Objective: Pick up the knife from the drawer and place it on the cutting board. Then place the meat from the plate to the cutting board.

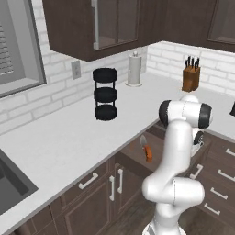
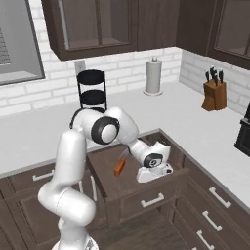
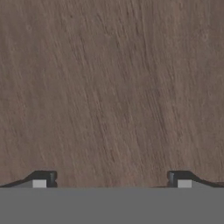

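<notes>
Your gripper (image 3: pixel 112 180) hung wide open over the drawer's (image 2: pixel 139 188) bare wood floor, holding nothing. The knife (image 2: pixel 120 164) lay just beside the hand.

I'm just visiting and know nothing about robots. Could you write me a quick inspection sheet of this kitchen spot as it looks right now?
Surface: white counter, running round a corner.
Job's things: drawer pulled open; knife with orange handle lies inside it, untouched.
Clutter: black three-tier rack, paper towel roll, knife block, all standing on the counter.
Grippers: gripper open, empty, down in the drawer beside the knife, facing bare wood.
Cables: nothing seen.
Surroundings: dark wood cabinets, white brick wall, sink at the left.
</notes>
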Motion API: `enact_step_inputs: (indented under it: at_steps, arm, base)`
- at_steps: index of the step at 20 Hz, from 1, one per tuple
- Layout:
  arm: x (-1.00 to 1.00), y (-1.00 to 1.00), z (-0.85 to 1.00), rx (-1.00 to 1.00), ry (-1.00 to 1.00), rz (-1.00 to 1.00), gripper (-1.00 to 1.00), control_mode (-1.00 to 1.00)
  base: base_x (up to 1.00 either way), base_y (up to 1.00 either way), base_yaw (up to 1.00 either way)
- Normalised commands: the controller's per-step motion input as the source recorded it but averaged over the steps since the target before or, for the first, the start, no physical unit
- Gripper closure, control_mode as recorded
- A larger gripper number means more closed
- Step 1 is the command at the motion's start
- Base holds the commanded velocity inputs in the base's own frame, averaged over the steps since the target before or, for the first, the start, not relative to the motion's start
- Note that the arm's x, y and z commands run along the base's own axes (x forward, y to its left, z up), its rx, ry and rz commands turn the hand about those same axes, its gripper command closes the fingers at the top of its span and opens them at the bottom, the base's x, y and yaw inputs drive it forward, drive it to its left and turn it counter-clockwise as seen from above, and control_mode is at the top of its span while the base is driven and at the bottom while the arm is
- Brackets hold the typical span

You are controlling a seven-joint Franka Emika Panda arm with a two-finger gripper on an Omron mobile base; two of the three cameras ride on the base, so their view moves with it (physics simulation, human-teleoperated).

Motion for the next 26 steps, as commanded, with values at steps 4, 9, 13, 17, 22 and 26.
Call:
enact_step_inputs:
  at_steps: [4,9,13,17,22,26]
  arm:
    - [0.04,0.2,0.21,-0.03,0.0,-0.02,-1.0,-1.0]
    - [0.1,0.42,0.35,-0.11,0.0,-0.06,-1.0,-1.0]
    - [0.24,0.58,0.45,-0.2,-0.02,-0.21,-1.0,-1.0]
    - [0.17,0.51,0.45,-0.11,-0.02,-0.27,-1.0,-1.0]
    - [0.2,0.46,0.25,-0.09,-0.07,-0.28,-1.0,-1.0]
    - [0.04,0.59,0.1,-0.11,-0.14,-0.21,-1.0,-1.0]
  base:
    - [0.0,0.0,0.0]
    - [0.0,0.0,0.0]
    - [0.0,0.0,0.0]
    - [0.0,0.0,0.0]
    - [0.0,0.0,0.0]
    - [0.0,0.0,0.0]
